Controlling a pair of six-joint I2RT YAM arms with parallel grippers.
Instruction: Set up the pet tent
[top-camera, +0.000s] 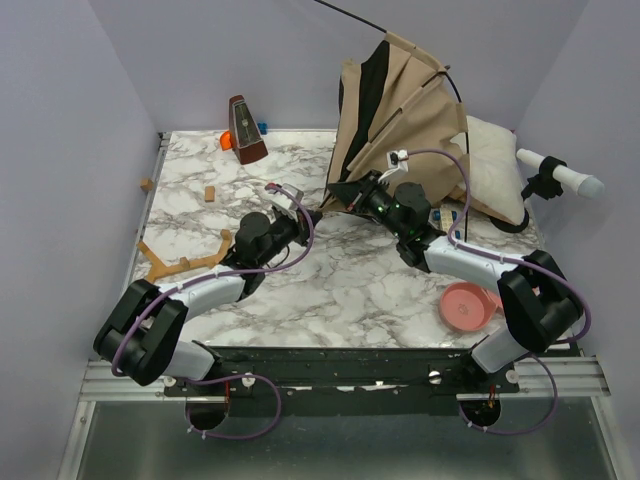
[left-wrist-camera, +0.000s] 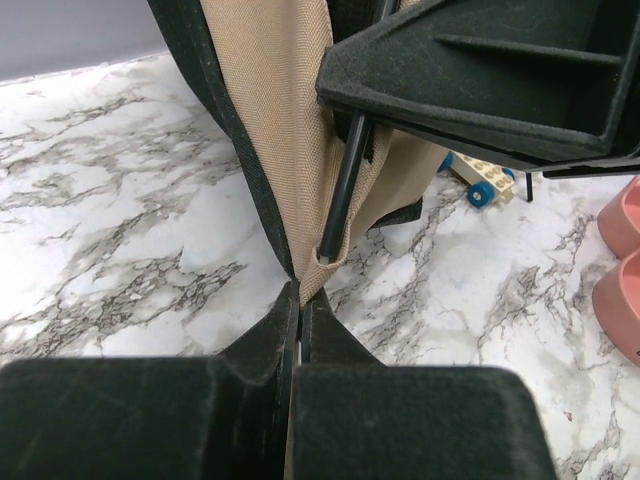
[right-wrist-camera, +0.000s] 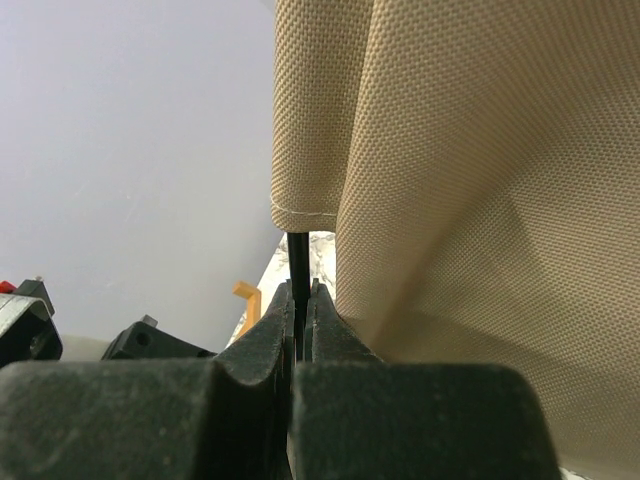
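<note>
The pet tent (top-camera: 400, 110) stands half collapsed at the back of the table, tan fabric with black lining and a thin black pole (top-camera: 345, 10) sticking out at the top. My left gripper (top-camera: 311, 214) is shut on the tent's low front corner; in the left wrist view the tan fabric (left-wrist-camera: 275, 110) is pinched at my left gripper (left-wrist-camera: 300, 298). Just above it a black pole (left-wrist-camera: 345, 170) ends in a fabric pocket. My right gripper (top-camera: 338, 196) is beside that corner. In the right wrist view, my right gripper (right-wrist-camera: 300, 288) is shut on the pole (right-wrist-camera: 298, 258) below a tan sleeve (right-wrist-camera: 305, 110).
A white pillow (top-camera: 495, 165) lies behind the tent at the right, with a white roller (top-camera: 560, 172) beyond it. A pink bowl (top-camera: 470, 305) sits at the front right. A brown metronome (top-camera: 247, 130) stands at the back left, wooden pieces (top-camera: 180, 262) at the left. A wheeled toy block (left-wrist-camera: 480, 180) lies near the tent.
</note>
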